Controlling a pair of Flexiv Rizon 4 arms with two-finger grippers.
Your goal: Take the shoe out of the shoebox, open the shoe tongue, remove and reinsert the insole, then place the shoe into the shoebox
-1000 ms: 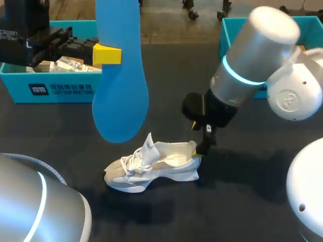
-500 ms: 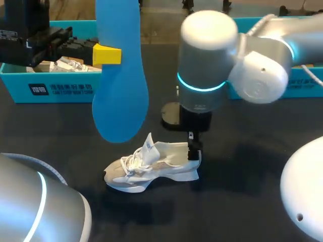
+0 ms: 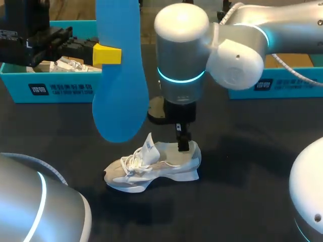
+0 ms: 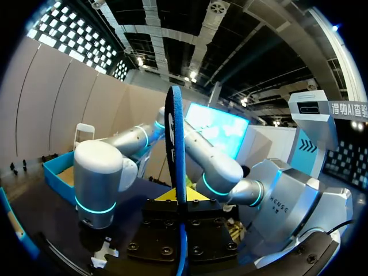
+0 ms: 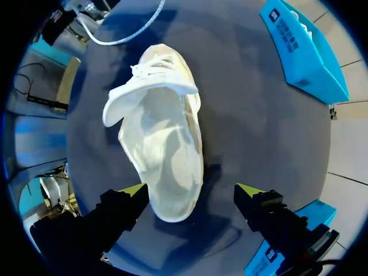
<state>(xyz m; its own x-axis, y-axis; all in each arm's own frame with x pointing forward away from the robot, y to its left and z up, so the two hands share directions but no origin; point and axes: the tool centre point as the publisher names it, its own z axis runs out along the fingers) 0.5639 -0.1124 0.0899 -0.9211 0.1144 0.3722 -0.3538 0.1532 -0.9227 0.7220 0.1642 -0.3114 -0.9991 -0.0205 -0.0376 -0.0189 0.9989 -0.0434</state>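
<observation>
The light shoe (image 3: 151, 164) is laid on the tabletop (image 3: 242, 151), its heel straddled by the open right end effector (image 5: 191, 193); it is best gripped at that firmer heel. The thin, probably floppy insole (image 3: 120, 75) is clamped by the left end effector (image 4: 179, 198).

Soft, even light falls from above onto the dark desk (image 3: 242, 166), so the white shoe (image 3: 151, 169) throws only a faint shadow beside its sole. My right arm (image 3: 181, 45) shows a pale sheen on its silver shell. From my left wrist the surroundings are dim, the ceiling lamps glare, and the insole (image 4: 175, 144) stands dark, edge-on. From my right wrist the shoe looks nearly washed out, and lines bend toward the rim.
</observation>
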